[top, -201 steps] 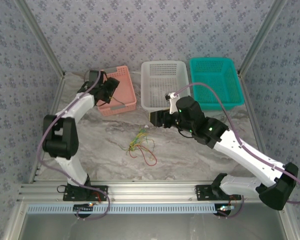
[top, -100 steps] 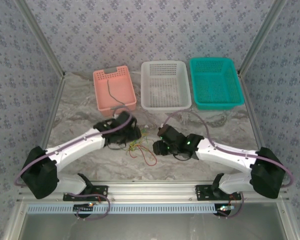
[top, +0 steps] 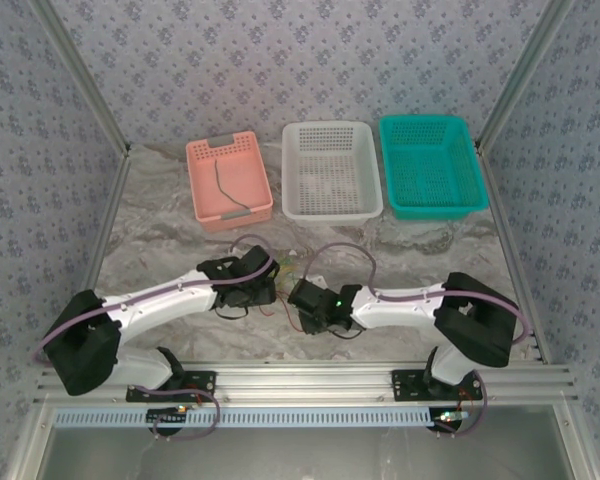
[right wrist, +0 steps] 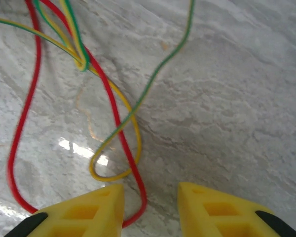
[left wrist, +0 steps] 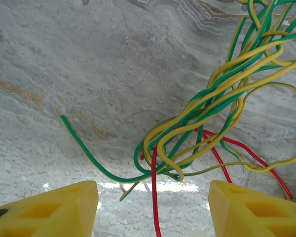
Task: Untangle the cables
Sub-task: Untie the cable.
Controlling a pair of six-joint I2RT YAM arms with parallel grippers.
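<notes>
Marble table (top: pixel 150 230) runs out to patterned walls at 9, 12 and 3 o'clock, with a metal rail (top: pixel 300 380) along the near edge at 6. Three baskets line the far edge: pink (top: pixel 202 205) at 11, white (top: pixel 298 205) at 12, teal (top: pixel 400 200) at 1. A dark cable (top: pixel 223 188) lies alone in the pink one.

The cables (top: pixel 292 267) sit as a small tangle just near of the table's middle, well apart from every edge. Bare marble lies open between them and the baskets, and out toward the walls at 10 and 2. Both arms lie low along the near strip, closing in on the tangle from 8 and 4.

The left gripper (top: pixel 263 293) is just beside the tangle at its 8 o'clock. Its wrist view shows the jaws (left wrist: pixel 153 210) standing wide apart with nothing clamped. Twisted yellow and green strands (left wrist: pixel 222 94) bunch toward 1, and a red strand (left wrist: pixel 154 197) runs down into the gap. A loose green end (left wrist: pixel 81 143) trails toward 9 over bare stone.

The right gripper (top: pixel 306 298) is at the tangle's 5 o'clock. Its jaws (right wrist: pixel 150 210) stand apart with a narrower gap and hold nothing. A red loop (right wrist: pixel 24 123) curves past the finger at 7, beside a yellow loop (right wrist: pixel 133 148). Marble from 2 round to 4 is bare.
</notes>
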